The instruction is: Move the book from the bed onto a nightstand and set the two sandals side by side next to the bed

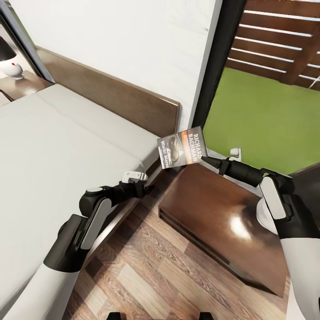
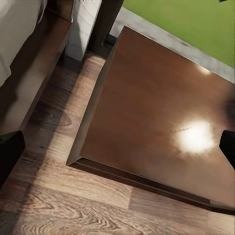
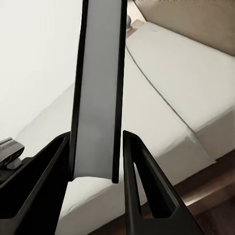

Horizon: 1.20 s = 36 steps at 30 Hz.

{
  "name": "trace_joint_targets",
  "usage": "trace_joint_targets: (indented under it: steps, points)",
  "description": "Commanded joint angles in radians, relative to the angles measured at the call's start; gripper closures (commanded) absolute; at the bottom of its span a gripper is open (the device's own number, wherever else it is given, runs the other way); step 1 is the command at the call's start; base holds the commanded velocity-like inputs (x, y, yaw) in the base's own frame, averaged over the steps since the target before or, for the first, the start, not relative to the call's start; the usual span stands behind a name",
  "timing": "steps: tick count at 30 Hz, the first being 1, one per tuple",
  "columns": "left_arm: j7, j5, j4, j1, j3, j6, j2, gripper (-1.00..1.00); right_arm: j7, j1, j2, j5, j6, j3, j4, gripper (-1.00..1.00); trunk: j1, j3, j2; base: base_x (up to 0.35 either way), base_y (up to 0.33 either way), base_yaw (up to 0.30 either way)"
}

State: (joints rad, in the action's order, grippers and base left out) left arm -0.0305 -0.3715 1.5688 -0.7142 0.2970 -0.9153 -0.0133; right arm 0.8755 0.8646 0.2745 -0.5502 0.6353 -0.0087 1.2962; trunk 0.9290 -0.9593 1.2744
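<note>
My right fingers (image 1: 209, 159) pinch the book (image 1: 182, 147) by its lower edge and hold it in the air above the far corner of the nightstand (image 1: 213, 209), just beside the bed (image 1: 53, 146) at nine o'clock. If the thin book slips or tilts when released, it may fall between them. My left fingers (image 2: 6, 156) hold nothing.
</note>
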Motion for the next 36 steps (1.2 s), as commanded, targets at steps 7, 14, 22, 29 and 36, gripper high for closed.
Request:
trace_joint_targets:
  steps: [7,14,22,29,36]
  points:
    - [-0.003,0.003,0.001,-0.001,0.001,-0.004,0.000,-1.00,0.000,0.001,0.000,-0.005,0.006,0.000,0.000,1.00,0.027,-0.011,0.050,0.000,0.000,0.000]
    - [-0.003,0.003,0.001,-0.001,0.001,-0.004,0.000,-1.00,0.000,0.001,0.000,-0.005,0.006,0.000,0.000,1.00,0.054,-0.022,0.099,0.000,0.000,0.000]
    - [-0.003,0.003,0.001,-0.001,0.001,-0.004,0.000,-1.00,0.000,0.001,0.000,-0.005,0.007,0.000,0.000,1.00,0.084,-0.034,0.155,0.000,0.000,0.012]
    - [-0.003,0.003,0.000,-0.001,0.001,-0.004,0.000,-1.00,0.000,0.001,0.000,-0.005,0.006,0.000,0.000,1.00,0.111,-0.045,0.204,0.000,0.000,0.107]
    - [-0.003,0.003,0.001,-0.001,0.001,-0.004,0.000,-1.00,0.000,0.001,0.000,-0.005,0.006,0.000,0.000,1.00,0.138,-0.056,0.253,0.000,0.000,0.142]
